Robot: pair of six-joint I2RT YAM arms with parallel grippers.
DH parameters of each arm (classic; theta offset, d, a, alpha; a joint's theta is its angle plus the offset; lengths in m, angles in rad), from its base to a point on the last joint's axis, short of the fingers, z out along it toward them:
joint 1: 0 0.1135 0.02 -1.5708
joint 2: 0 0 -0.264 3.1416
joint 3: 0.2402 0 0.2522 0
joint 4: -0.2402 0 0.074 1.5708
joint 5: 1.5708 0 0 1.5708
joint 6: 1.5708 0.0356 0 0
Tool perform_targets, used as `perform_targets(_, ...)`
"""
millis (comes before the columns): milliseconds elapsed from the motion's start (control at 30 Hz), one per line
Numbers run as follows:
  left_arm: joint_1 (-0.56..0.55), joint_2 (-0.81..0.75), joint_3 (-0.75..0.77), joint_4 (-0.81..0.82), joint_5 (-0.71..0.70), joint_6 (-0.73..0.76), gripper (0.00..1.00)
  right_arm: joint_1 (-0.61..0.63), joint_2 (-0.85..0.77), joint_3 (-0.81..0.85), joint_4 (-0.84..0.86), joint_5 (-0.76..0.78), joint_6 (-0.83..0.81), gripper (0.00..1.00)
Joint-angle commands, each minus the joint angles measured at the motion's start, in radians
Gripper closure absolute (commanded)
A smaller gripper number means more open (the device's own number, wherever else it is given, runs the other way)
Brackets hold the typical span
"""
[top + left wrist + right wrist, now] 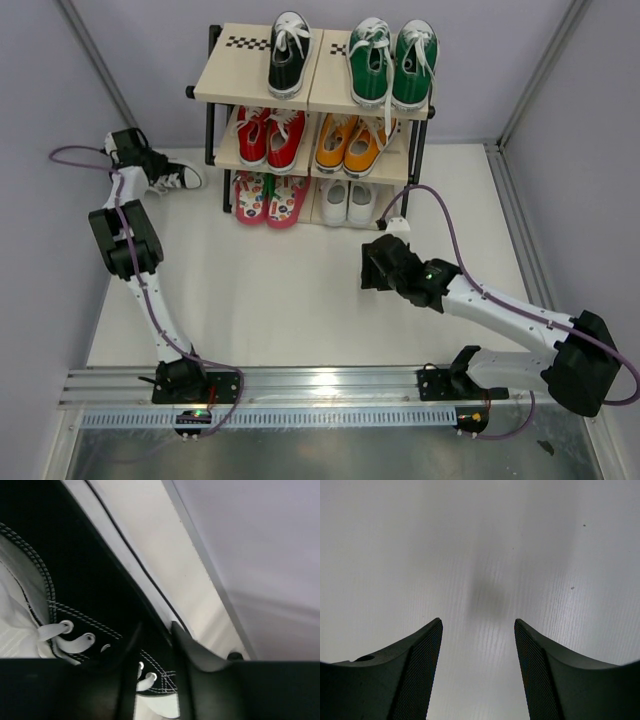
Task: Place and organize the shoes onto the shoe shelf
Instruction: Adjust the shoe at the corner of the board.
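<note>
The left gripper (152, 166) sits near the far left corner of the table (270, 310). Its fingers are close together and, as far as the dark close-up shows, hover over the side of a black sneaker (182, 178) that lies just left of the shelf (225, 78). The right gripper (478, 630) hangs over the table right of the middle, fingers apart, holding nothing.

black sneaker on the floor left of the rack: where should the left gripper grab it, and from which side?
Take the black sneaker by its canvas side wall beside the eyelets, coming from above. Its opening is exposed, so one finger fits inside and one outside the thin wall. The left gripper straddles that spot now.
</note>
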Motion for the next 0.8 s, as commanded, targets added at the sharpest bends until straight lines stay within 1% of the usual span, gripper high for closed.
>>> perform_targets(0,0.009,0.019,0.036,-0.128,0.040,0.122,0.73,0.000,-0.001,0.045,0.011,0.034,0.015,0.36)
perform_targets(33,0.009,0.014,0.039,-0.138,0.037,0.139,0.81,-0.002,0.001,0.045,0.013,0.034,0.008,0.36)
perform_targets(133,0.007,0.007,0.073,-0.185,0.025,0.202,0.92,0.000,0.008,0.047,0.019,0.029,0.001,0.36)
perform_targets(200,0.007,0.007,0.085,-0.222,0.022,0.225,0.95,-0.002,0.013,0.050,0.025,0.026,-0.002,0.36)
perform_targets(267,0.007,0.002,0.100,-0.259,0.009,0.254,0.94,-0.002,0.016,0.054,0.028,0.022,-0.004,0.36)
perform_targets(333,0.007,-0.009,0.105,-0.277,0.002,0.273,0.88,-0.002,0.016,0.054,0.030,0.019,-0.002,0.36)
perform_targets(367,0.007,-0.025,0.101,-0.283,0.003,0.276,0.83,0.000,0.017,0.054,0.031,0.019,-0.002,0.36)
perform_targets(400,0.007,-0.035,0.091,-0.282,0.005,0.276,0.69,0.000,0.019,0.056,0.033,0.016,-0.004,0.36)
perform_targets(467,0.007,-0.051,0.062,-0.273,0.028,0.271,0.53,-0.002,0.021,0.056,0.036,0.011,-0.007,0.36)
perform_targets(500,0.007,-0.067,0.053,-0.265,0.037,0.267,0.47,0.000,0.022,0.054,0.036,0.008,-0.009,0.36)
perform_targets(600,0.004,-0.091,0.021,-0.245,0.060,0.253,0.42,0.000,0.031,0.060,0.036,0.003,-0.015,0.36)
perform_targets(767,-0.033,-0.105,0.019,-0.227,0.049,0.273,0.40,0.000,0.037,0.068,0.036,-0.003,-0.016,0.36)
